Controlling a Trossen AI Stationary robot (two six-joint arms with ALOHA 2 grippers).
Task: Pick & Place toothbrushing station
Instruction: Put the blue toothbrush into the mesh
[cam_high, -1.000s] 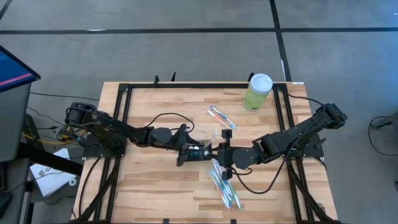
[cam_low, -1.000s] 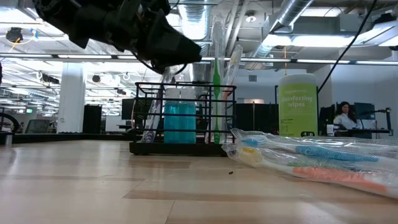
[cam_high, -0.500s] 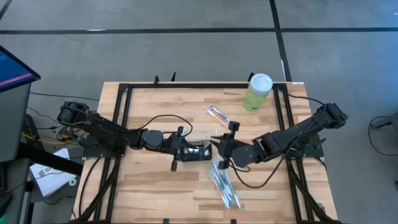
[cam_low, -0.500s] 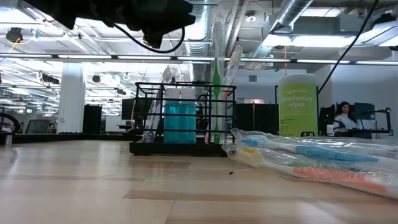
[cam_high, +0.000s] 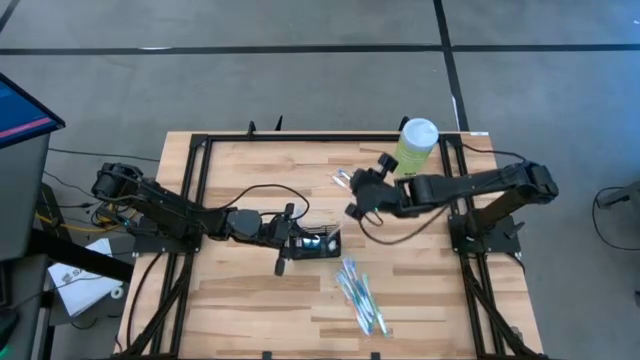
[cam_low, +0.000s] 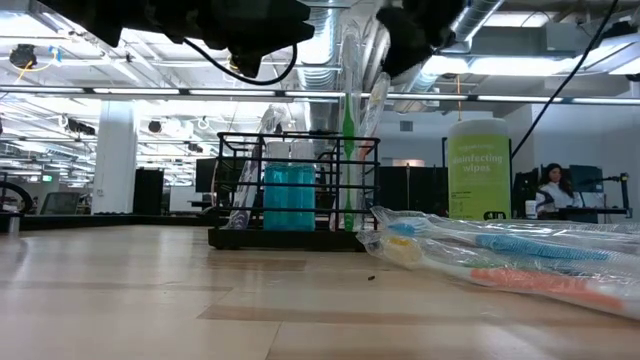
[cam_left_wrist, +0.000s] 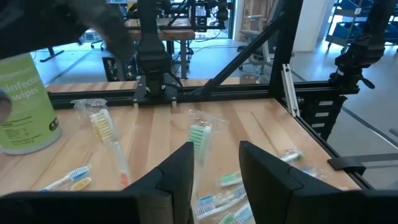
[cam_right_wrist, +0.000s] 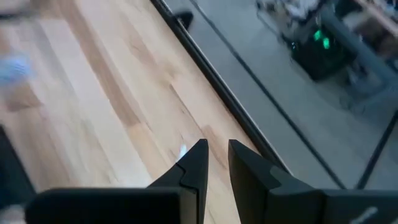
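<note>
My left hand hangs spread beside the toothbrushing station on the counter. My right hand, fingers nearly together and empty, hovers near the canister.

Two dark jointed arms, black looping cables, angular black claw fingers.

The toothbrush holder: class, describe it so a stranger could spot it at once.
Start at the wooden table and look near its middle, just ahead of the left gripper. There stands a low black wire holder with toothbrushes upright in it and something teal inside. Unlike the tall pale-green wipes canister, it is an open dark frame.
</note>
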